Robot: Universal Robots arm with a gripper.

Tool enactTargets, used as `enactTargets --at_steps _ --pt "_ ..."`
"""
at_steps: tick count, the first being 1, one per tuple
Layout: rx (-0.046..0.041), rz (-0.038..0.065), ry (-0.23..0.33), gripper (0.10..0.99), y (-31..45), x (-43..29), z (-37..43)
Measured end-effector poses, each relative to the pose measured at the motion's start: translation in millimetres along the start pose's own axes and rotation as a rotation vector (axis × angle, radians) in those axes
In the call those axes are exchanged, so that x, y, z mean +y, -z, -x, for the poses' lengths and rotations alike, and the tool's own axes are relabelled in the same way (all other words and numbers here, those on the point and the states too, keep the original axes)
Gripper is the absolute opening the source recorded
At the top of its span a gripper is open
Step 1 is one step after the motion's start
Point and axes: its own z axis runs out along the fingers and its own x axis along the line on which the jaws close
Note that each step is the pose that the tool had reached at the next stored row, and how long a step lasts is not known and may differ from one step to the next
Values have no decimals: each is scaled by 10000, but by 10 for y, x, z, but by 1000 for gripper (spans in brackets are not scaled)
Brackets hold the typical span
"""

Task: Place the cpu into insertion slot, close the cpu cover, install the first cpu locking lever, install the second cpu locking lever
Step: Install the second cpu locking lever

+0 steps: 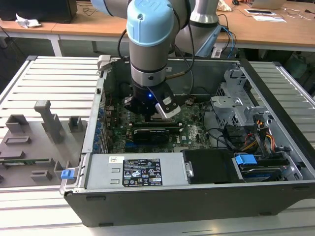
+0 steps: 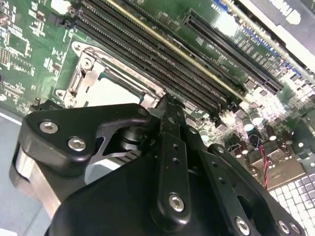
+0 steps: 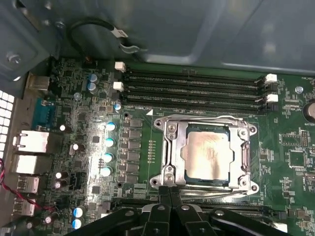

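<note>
Cpu seated, cover down

The cpu [image 3: 205,154] lies under the cpu cover [image 3: 173,155]; the tool [image 3: 170,191], fingers together, sits at the socket's edge

grey fixture board [image 1: 34,142], blue clip [image 1: 67,173]

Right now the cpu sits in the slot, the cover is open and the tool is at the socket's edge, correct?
Not quite: the first wrist view shows the cover closed over the cpu in the slot. The tool is indeed at the socket's edge.
</note>
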Motion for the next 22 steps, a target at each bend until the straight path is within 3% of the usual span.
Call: enactTargets --at_steps 1,4,10,20,22 --pt "-7 118 -4 106 1 -5 -7" --pt "-15 250 -7 106 -7 -23 -27" --pt "-21 345 -11 106 -56 -65 -35" --pt "-42 668 -21 106 -61 -150 -41" --pt "-43 690 -23 106 -78 -154 -42"
